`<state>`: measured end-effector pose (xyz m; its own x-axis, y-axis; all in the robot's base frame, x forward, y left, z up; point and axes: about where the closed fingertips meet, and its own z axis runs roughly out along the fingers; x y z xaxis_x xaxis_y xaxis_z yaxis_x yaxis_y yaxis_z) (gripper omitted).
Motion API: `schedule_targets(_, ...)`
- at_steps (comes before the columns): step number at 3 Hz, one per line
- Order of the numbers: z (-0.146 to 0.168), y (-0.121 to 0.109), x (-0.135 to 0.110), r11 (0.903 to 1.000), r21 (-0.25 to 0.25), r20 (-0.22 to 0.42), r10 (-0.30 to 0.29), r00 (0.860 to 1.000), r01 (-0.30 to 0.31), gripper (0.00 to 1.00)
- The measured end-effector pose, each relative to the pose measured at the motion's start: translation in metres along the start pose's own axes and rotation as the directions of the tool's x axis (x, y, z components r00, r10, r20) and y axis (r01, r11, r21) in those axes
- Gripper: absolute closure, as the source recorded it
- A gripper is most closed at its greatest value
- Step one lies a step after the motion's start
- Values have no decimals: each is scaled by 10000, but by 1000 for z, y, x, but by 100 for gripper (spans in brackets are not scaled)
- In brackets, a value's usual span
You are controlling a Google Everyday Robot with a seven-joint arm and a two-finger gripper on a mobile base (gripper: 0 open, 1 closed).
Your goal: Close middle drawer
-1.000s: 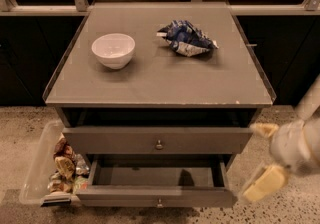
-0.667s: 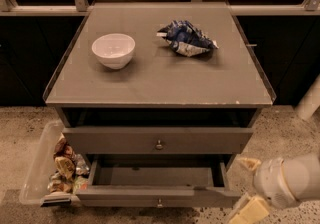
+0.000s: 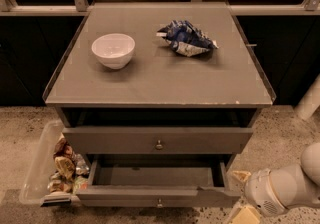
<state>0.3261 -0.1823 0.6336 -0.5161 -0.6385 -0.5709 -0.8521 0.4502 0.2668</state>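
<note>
The middle drawer [image 3: 150, 195] is pulled out well beyond the cabinet, its inside bare, with a small round knob [image 3: 159, 202] at the centre of its front. The drawer above it [image 3: 125, 140] has the same kind of knob and sits nearly shut. My gripper [image 3: 243, 196] is low at the right, just beyond the open drawer's right front corner. Its two tan fingers [image 3: 240, 176] stand apart with nothing between them. The white arm runs off the right edge.
On the cabinet top [image 3: 150, 85] stand a white bowl [image 3: 113, 49] and a crumpled blue snack bag [image 3: 186, 38]. A clear plastic bin [image 3: 37, 168] of snack packets lies on the floor left of the drawers. A white post [image 3: 309, 100] stands at the right.
My gripper has dropped lower and moved a little left, from beside the upper drawer down to the right front corner of the open drawer. The drawers have not moved.
</note>
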Motion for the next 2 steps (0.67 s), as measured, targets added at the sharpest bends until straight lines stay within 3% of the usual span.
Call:
schedule_targets(1,8,-8,21,9970,-89,231,766,9968,-764,0)
schedule_targets(2,52,-25,77,9731,-839,433,2185,9749,-2144,0)
